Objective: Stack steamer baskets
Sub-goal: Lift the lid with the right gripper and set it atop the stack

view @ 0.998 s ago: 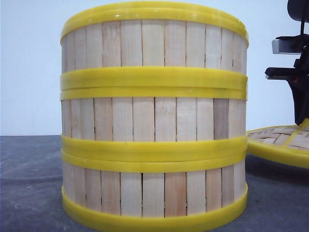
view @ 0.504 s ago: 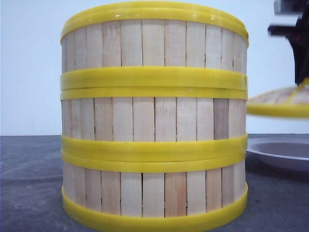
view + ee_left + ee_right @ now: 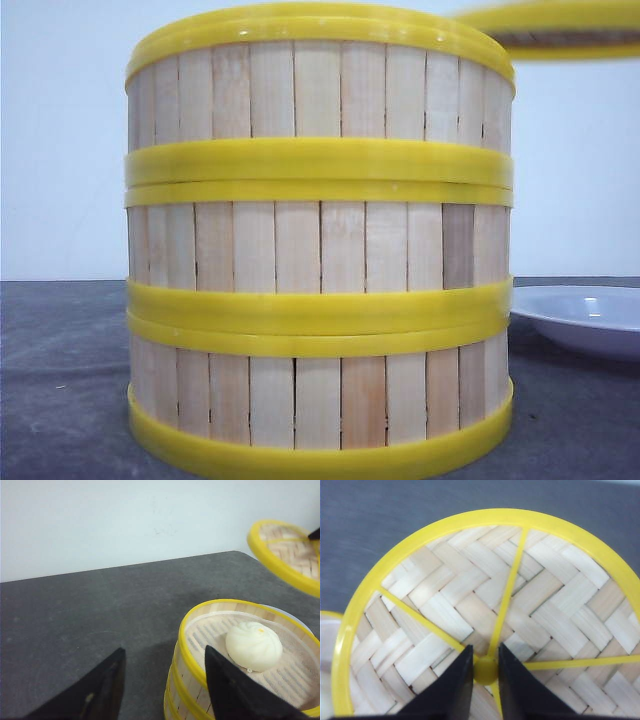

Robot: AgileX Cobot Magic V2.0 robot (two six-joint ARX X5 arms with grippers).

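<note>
Raised lid (image 3: 560, 25), cropped above; right pincer (image 3: 486, 672) pinches its knob.

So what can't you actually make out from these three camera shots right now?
- Front view: the stack of steamer baskets fills the frame, hiding its inside and the table behind; both arms are out of shot.
- Front view: the lid and the white plate are cut by the edges.
- Left wrist view: the lower baskets run off the bottom edge; only the bun up top shows.
- Right wrist view: the right gripper and lid hide everything below.
</note>
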